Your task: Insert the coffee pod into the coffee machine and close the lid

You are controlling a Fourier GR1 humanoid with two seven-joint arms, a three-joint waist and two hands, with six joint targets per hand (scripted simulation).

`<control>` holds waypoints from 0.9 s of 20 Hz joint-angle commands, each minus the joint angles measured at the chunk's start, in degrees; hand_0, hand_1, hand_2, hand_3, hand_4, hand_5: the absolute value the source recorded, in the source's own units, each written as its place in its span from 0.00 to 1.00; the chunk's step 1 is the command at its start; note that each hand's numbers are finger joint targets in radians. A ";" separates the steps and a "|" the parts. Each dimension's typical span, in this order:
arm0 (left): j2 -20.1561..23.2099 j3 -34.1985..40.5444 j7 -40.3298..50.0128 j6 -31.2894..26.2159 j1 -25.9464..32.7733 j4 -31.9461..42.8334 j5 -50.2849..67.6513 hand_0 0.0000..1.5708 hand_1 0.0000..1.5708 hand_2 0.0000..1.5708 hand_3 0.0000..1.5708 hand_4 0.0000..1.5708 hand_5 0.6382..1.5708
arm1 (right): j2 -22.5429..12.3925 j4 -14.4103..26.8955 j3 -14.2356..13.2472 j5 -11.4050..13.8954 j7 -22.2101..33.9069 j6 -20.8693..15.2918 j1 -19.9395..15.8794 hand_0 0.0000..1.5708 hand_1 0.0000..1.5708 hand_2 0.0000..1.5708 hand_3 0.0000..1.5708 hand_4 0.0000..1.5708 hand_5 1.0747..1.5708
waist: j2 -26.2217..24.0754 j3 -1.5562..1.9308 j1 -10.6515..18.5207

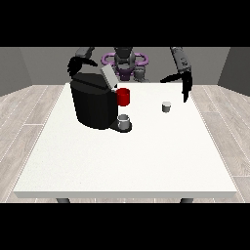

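The hand at the view's right [184,87] hangs above the counter [122,161] with its fingers spread and pointing downward, thumb stretched out toward the view's left; it is released, holding nothing and touching nothing; the coffee pod [166,106], a small pale cylinder, stands upright on the counter just below and to the view's left of those fingertips, apart from them; the arm above this hand comes down from the robot's shoulder at a slant, bent so the forearm drops steeply over the counter's far edge

The hand at the view's left [76,65] is raised behind the top of the coffee machine [93,103], black against the black housing, and I cannot tell whether it is released or clenched, nor whether it touches the machine; its arm reaches out from the robot's torso [125,61] toward that side

The coffee machine is a bulky black block on the counter's far left part; its grey lid [108,75] stands tilted up and open; a red part [123,96] shows at the machine's front, and a small grey cup [124,120] sits on the machine's base beneath it; pod and machine are well apart

The counter is a large white slab on dark legs; wood-plank flooring [24,112] surrounds it, with grey walls behind the robot
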 commanded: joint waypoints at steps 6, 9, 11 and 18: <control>-1.20 -3.44 -3.57 3.41 -3.29 10.95 -7.60 0.00 0.00 0.00 0.00 0.00 1.00 | -0.86 1.04 -0.64 0.22 3.66 -0.82 -2.24 0.00 0.00 0.00 0.00 0.22 1.00 | 1.23 0.00 0.32; -0.08 -4.84 0.07 2.05 -8.10 12.08 -9.26 0.00 0.00 0.07 0.00 0.00 1.00 | 0.31 3.58 0.37 2.01 4.28 -2.50 -4.81 0.00 0.00 0.00 0.00 0.25 1.00 | 1.56 0.01 0.64; -1.09 -5.65 -1.77 3.80 -8.99 12.94 -10.93 0.00 0.00 0.24 0.00 0.00 1.00 | 0.42 5.23 -0.54 2.18 5.17 -3.50 -6.45 0.00 0.00 0.00 0.00 0.25 1.00 | 2.56 0.01 1.31; -1.23 -6.69 -1.30 6.49 -10.15 17.93 -15.18 0.51 0.51 0.54 0.32 0.00 1.00 | -2.38 9.21 -2.67 1.26 3.09 -2.18 -7.49 0.00 0.00 0.00 0.00 0.27 1.00 | 2.69 0.02 1.54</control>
